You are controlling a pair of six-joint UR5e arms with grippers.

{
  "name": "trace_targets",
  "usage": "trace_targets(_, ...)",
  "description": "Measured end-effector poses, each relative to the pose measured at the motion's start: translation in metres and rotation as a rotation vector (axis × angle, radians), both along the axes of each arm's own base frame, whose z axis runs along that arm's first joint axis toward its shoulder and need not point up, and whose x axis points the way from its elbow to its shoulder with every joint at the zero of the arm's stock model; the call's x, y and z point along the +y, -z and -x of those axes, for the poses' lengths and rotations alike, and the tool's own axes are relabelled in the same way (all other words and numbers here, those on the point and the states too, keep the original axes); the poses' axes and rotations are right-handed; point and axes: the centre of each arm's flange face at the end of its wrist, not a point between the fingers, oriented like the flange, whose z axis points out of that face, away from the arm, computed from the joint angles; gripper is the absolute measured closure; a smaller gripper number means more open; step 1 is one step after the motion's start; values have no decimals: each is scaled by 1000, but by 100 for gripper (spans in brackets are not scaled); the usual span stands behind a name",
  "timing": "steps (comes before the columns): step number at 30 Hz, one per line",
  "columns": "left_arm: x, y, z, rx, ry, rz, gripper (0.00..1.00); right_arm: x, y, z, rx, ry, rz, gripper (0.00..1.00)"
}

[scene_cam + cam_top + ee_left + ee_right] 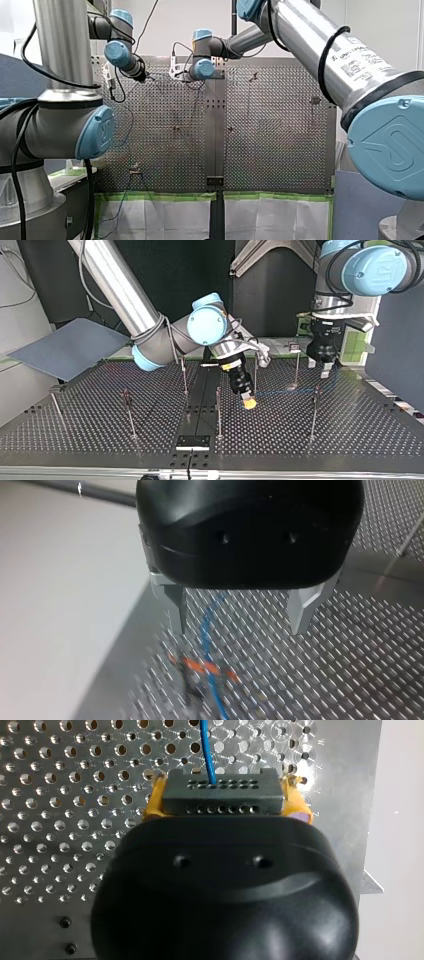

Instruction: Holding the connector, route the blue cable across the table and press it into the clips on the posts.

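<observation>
My right gripper (226, 802) is clamping its yellow pads (151, 805) on the dark connector (222, 792), and the blue cable (206, 745) is running out ahead of it over the perforated metal table (60, 820). In the top view this gripper is hanging just right of centre, with the cable trailing toward 3 o'clock among thin posts (313, 415). My left gripper (240, 617) is standing wide open and gripping nothing, with the cable and a blurred orange clip (205, 667) lying beneath it. A grey board (65, 347) is sitting tilted at the top view's 9 o'clock. Green tape (165, 196) is edging the table at the front view's 6 o'clock.
</observation>
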Motion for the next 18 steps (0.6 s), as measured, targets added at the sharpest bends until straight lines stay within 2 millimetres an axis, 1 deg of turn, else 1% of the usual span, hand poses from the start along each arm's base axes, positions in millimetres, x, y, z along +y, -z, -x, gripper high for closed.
trace_targets(6, -10, -35, 10, -101, 41, -12, 0, -1, 0, 1, 0, 3, -1, 100)
trace_targets(9, -14, -47, 9, -133, 51, -23, 0, -2, 0, 1, 0, 4, -1, 100)
trace_targets(13, -18, -49, 0, -133, 60, -47, 0, -2, 0, 1, 0, 4, -1, 100)
trace_targets(18, -22, -35, -13, -102, 61, -69, 0, -3, 0, 2, 0, 6, -1, 100)
